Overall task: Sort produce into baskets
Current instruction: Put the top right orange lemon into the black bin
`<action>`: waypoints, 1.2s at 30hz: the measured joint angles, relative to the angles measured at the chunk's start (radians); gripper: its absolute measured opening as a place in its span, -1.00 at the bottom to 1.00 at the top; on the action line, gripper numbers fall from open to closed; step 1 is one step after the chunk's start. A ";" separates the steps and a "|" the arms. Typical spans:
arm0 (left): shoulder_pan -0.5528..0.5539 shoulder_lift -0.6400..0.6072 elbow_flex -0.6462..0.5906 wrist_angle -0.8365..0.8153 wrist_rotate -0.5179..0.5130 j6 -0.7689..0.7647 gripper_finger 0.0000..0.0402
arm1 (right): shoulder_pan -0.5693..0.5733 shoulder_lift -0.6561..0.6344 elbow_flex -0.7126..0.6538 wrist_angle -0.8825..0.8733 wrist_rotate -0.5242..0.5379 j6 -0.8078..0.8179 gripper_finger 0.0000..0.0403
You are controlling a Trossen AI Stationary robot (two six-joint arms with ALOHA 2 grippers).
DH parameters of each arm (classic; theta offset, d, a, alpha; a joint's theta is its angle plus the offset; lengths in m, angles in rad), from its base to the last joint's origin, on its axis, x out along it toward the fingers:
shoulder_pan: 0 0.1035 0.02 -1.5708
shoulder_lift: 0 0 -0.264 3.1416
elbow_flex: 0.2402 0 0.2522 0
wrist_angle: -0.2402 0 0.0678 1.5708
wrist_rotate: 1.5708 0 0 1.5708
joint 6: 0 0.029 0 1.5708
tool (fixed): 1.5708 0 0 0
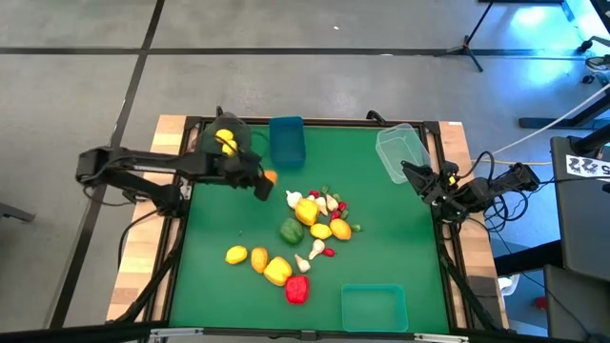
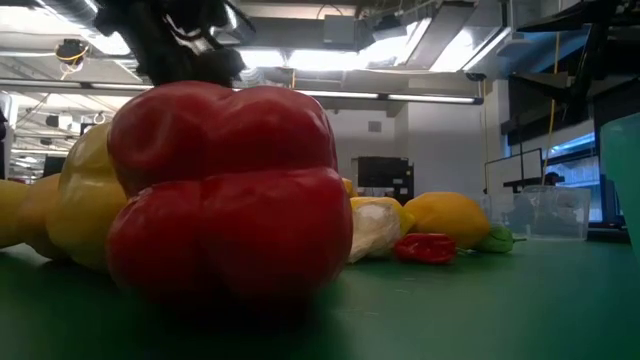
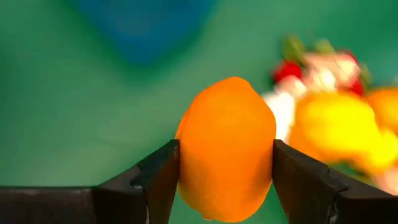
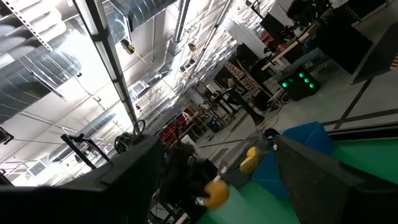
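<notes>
My left gripper (image 1: 267,179) is shut on an orange round fruit (image 3: 225,148), between the dark grey basket (image 1: 225,143) and the produce pile (image 1: 315,217). The grey basket holds two yellow fruits (image 1: 226,141). The blue basket (image 1: 287,141) stands beside it at the far edge. The clear basket (image 1: 400,151) is at the far right and the teal basket (image 1: 374,307) at the near right. My right gripper (image 1: 416,175) is open and empty by the clear basket, near the table's right edge. A red pepper (image 2: 225,190) fills the low view. My left gripper pinches the orange fruit between its two fingers, one finger on each of its opposite sides (image 3: 184,163). The fingers come from the table's left, slanting down. The fruit stands out past the fingertips (image 3: 158,180), with the green mat blurred behind it.
The pile on the green mat (image 1: 219,286) holds yellow, red and green peppers, yellow fruits, white garlic pieces and small red bits. More yellow fruits (image 1: 236,254) and the red pepper (image 1: 297,289) lie toward the near edge. A raised frame (image 1: 448,257) runs around the mat.
</notes>
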 joint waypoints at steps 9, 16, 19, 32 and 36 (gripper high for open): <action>0.207 -0.179 0.001 -0.163 -0.318 -0.035 0.11 | 0.000 0.000 0.000 -0.003 0.029 0.000 0.51; 0.371 -0.142 0.002 -0.148 -0.347 -0.016 0.11 | 0.000 0.000 0.000 -0.003 0.038 0.000 0.51; 0.421 -0.111 0.002 -0.111 -0.357 0.015 0.11 | 0.000 0.000 0.000 -0.007 0.038 0.000 0.51; 0.495 0.065 0.002 0.025 -0.327 -0.008 0.11 | 0.000 0.000 0.000 -0.008 0.038 0.000 0.51; 0.500 0.100 0.002 0.048 -0.327 -0.003 0.11 | 0.000 0.000 0.000 -0.008 0.038 0.000 0.51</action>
